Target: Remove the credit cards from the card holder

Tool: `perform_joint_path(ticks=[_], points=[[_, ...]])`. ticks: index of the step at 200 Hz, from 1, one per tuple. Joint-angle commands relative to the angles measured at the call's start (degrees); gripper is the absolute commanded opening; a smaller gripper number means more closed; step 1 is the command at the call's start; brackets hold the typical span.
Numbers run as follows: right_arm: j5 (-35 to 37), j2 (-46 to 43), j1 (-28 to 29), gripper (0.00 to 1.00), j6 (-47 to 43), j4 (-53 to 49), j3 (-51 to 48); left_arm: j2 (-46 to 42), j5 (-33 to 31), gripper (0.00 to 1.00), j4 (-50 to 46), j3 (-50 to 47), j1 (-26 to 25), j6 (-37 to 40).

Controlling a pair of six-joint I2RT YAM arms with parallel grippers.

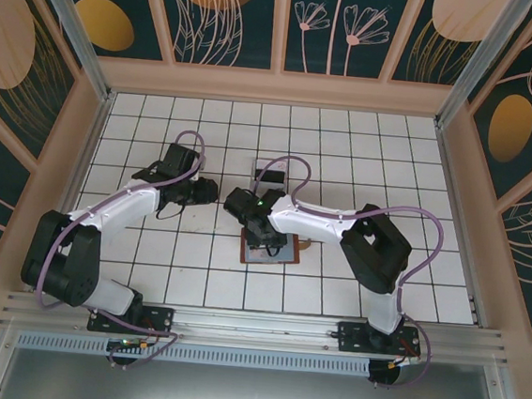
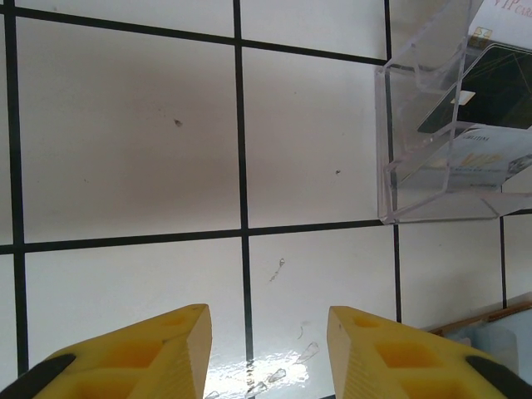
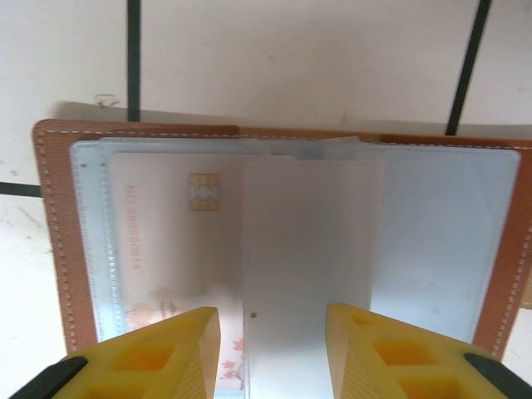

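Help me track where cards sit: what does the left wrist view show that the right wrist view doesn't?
Left wrist: a clear acrylic tiered stand holding a dark card and pale cards. Right wrist: the grey-blue inside of the open brown leather wallet, with a pale pink chip card in a clear sleeve. Shared: white tiled table with black lines, and open yellow-fingered hands: left hand, right hand. The left wrist's low brown edge may be that wallet.

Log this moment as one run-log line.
left gripper open over tile beside acrylic stand | right gripper open over opened card holder | pale chip card not yet removed
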Motion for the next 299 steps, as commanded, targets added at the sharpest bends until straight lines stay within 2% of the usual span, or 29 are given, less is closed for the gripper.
perform_joint_path(ticks=[1, 71, 141, 206, 299], points=[[4.3, -2.7, 0.5, 0.40, 1.9, -4.1, 1.3, 0.2, 1.1, 0.43, 0.1, 1.4, 0.2, -0.1], [7.1, -5.9, -0.5, 0.43, 2.9, -5.2, -1.8, 0.6, 2.2, 0.42, 0.4, 1.5, -0.2, -0.3], [5.2, -8.8, -2.8, 0.43, 2.6, -0.9, -8.5, 2.5, 1.9, 0.42, 0.7, 2.5, -4.2, -1.5], [0.5, -12.1, -5.6, 0.43, 2.5, 6.8, -16.4, 4.9, 1.6, 0.42, 1.5, 2.6, -9.2, -3.2], [-6.1, -15.5, -9.0, 0.42, 2.9, 16.3, -25.8, 5.5, 1.5, 0.41, 1.5, 2.8, -10.3, -4.0]])
